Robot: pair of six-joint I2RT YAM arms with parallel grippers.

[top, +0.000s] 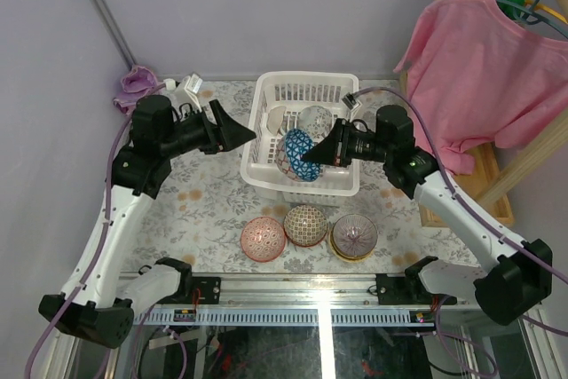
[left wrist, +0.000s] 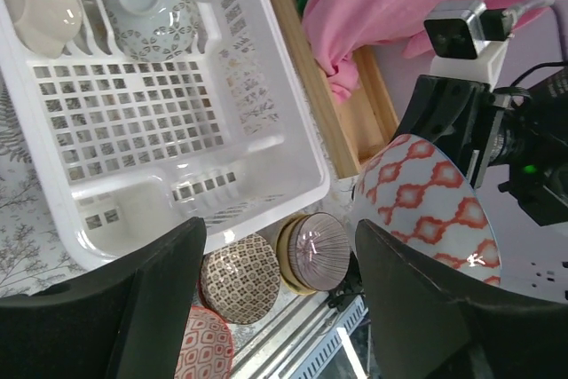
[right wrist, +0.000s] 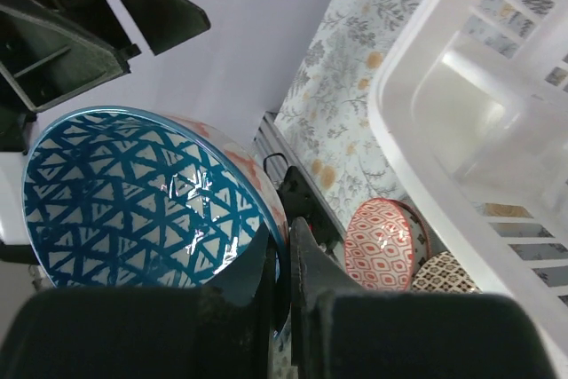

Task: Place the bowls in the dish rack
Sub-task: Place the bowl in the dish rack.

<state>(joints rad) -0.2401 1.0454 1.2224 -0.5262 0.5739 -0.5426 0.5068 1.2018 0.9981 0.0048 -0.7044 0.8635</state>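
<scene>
— Cannot make out the lower rim of the blue bowl [right wrist: 133,193] from the right wrist: lost behind the blurred fingers [right wrist: 235,317].
— From above, covered on one side by the right gripper [top: 308,157], and itself covering part of the dish rack [top: 263,99] floor.
— Can read a grey pattern on the right one of the two pale bowls [top: 317,118] at the rack's far end; small from above.
— From the left wrist, only a slice of the red bowl [left wrist: 209,352], cropped by the bottom edge and tucked behind a black finger [left wrist: 106,308].
— Cropped too: the pink shirt [top: 497,68], at the right edge from above.
— Purple bundle [top: 135,84] in the far corner: too small to name.
</scene>
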